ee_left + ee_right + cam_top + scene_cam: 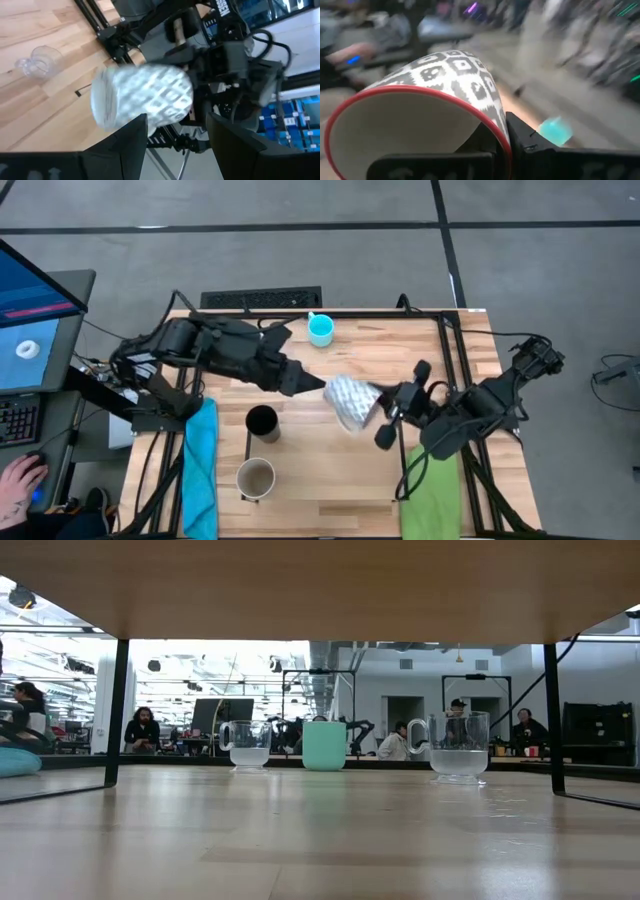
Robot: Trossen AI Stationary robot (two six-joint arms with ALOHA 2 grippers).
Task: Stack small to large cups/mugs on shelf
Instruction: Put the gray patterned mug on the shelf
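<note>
table: wood, black-railed | left gripper: fingers spread, tips at patterned mug | right gripper: fingers clamped on mug rim | patterned white mug: tilted, off the table, mid-table between both grippers | black tumbler, tan mug, blue mug: standing apart

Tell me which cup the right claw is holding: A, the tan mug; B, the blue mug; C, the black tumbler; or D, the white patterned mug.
D: the right claw is clamped on the rim of the patterned mug, held tilted above the table.
</note>
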